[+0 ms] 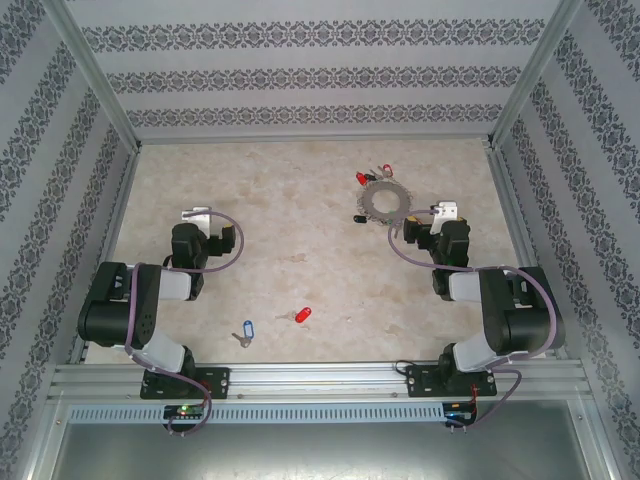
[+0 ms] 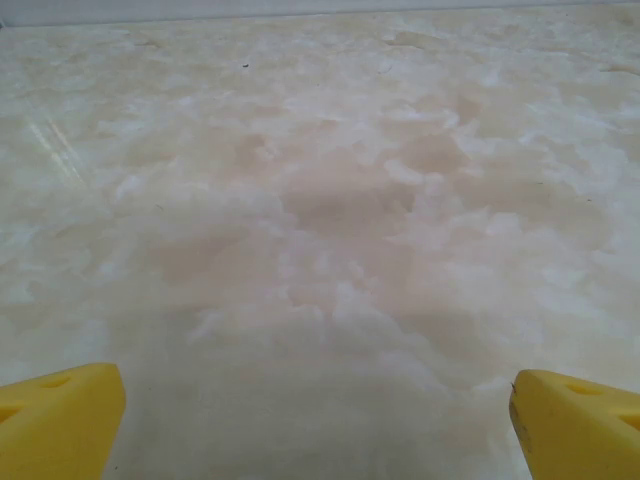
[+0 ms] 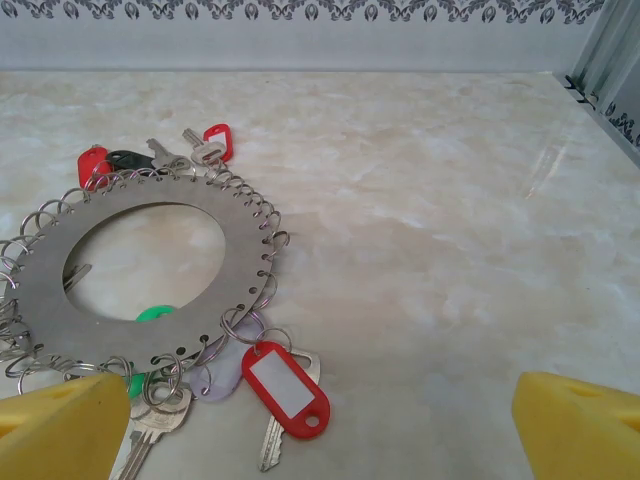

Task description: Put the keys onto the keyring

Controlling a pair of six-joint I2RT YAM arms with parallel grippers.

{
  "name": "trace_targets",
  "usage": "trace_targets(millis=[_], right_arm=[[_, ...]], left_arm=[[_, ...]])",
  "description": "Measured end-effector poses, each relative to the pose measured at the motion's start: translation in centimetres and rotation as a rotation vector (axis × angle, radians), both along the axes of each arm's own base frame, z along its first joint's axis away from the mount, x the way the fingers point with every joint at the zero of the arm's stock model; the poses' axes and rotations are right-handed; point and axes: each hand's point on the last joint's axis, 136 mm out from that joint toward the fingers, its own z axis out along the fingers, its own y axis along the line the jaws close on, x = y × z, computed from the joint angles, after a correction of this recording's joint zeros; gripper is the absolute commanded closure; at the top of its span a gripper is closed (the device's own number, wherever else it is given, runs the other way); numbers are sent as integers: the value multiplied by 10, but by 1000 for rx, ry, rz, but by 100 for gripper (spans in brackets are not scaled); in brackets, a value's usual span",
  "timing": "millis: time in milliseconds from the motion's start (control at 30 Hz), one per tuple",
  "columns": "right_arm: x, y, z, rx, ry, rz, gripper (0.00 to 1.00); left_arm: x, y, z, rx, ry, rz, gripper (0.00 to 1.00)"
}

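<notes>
Two loose keys lie on the marble tabletop near the front: one with a red tag (image 1: 300, 315) and one with a blue tag (image 1: 246, 331), between the two arm bases. The keyring (image 1: 385, 200) lies flat at the back right, a grey metal disc (image 3: 243, 250) with an open centre, fringed by small split rings, keys and tags. One red tag (image 3: 287, 390) with its key hangs from its near edge. My right gripper (image 1: 445, 210) (image 3: 320, 440) stands open just right of the keyring. My left gripper (image 1: 197, 215) (image 2: 315, 440) is open over bare tabletop, far from both keys.
Patterned walls and metal frame rails (image 1: 100, 90) enclose the table on three sides. A metal rail (image 1: 320, 380) runs along the near edge by the arm bases. Bare tabletop (image 1: 300, 230) lies between the arms.
</notes>
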Motion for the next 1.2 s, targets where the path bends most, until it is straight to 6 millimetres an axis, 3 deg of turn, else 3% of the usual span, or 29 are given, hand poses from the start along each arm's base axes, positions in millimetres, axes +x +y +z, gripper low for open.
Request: trace_targets(millis=[967, 1067, 1200], right_arm=[[0, 1, 0, 1, 0, 4, 2], [0, 4, 2, 2, -2, 21, 2], [-3, 5, 14, 2, -8, 31, 2]], left_arm=[[0, -3, 0, -4, -1, -17, 0], [-1, -5, 6, -5, -16, -30, 0], [-9, -3, 28, -7, -49, -16, 0]])
